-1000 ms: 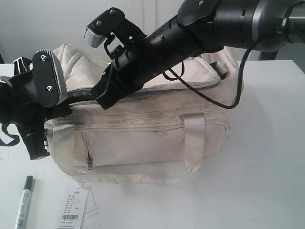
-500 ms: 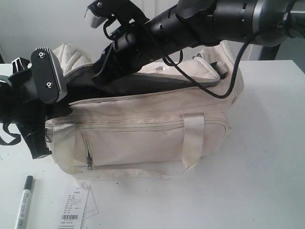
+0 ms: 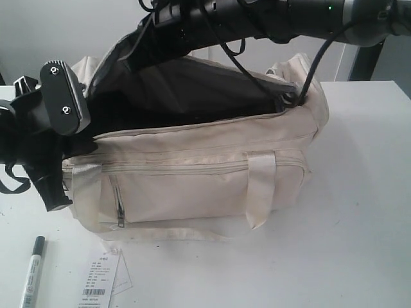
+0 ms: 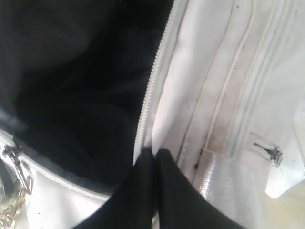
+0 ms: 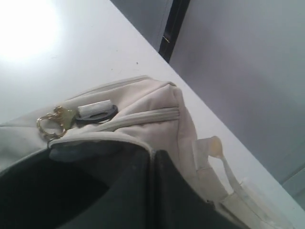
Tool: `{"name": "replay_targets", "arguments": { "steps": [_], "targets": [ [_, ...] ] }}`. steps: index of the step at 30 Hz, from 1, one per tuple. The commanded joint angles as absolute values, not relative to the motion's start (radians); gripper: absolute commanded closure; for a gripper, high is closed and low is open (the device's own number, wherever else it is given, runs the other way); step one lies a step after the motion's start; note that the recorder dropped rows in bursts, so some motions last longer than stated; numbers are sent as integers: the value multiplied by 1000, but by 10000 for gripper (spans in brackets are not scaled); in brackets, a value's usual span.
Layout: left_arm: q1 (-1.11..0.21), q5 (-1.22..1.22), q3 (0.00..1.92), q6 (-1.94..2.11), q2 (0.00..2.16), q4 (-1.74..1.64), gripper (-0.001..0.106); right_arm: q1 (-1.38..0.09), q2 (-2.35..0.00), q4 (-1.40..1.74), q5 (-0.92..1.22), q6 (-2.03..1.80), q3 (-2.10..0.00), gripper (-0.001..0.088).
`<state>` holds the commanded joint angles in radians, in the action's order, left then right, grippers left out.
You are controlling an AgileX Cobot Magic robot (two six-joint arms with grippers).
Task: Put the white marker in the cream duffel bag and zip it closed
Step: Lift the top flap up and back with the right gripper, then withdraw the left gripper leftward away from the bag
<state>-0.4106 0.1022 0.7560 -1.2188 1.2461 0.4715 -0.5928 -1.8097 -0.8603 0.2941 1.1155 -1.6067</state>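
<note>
The cream duffel bag (image 3: 192, 186) lies on the white table with its top flap (image 3: 192, 83) raised, showing the dark lining. My right gripper (image 5: 153, 155) is shut on the edge of that flap and holds it up; in the exterior view the right arm (image 3: 270, 13) crosses the top. At the bag's left end, my left gripper (image 4: 153, 153) is shut on the front rim beside the zipper teeth (image 4: 151, 90). The white marker (image 3: 32, 273), black cap pointing away, lies on the table in front of the bag's left corner, apart from both grippers.
A white paper tag with a barcode (image 3: 101, 282) lies next to the marker. A gold clip (image 5: 50, 123) hangs at the bag's far end. Bare table (image 3: 359, 212) stretches to the right of the bag. A dark post (image 3: 366, 61) stands behind the table.
My right gripper has risen with the flap, and the bag's top now gapes wide with the dark lining exposed. The left gripper, marker and tag have stayed put.
</note>
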Motion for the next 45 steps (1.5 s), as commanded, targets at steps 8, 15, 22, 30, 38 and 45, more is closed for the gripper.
{"name": "replay_targets", "arguments": {
  "steps": [8,15,22,30,38,45],
  "targets": [
    [-411,103,756,-1205,1246,471,1053,-593,-1786,-860,143,1116,-1607,868],
    [-411,103,756,-1203,1246,471,1053,-593,-1777,-860,59,1118,-1607,868],
    [-411,103,756,-1203,1246,471,1053,-593,-1777,-860,-27,1118,-1607,868],
    [-411,103,756,-1203,1246,471,1053,-593,-1777,-860,-62,1118,-1605,868],
    [-411,107,756,-1158,1244,471,883,-593,-1777,-860,-62,1118,-1605,868],
    [-411,136,756,-1040,1244,471,318,-593,-1777,-860,-62,1118,-1605,868]
  ]
}}
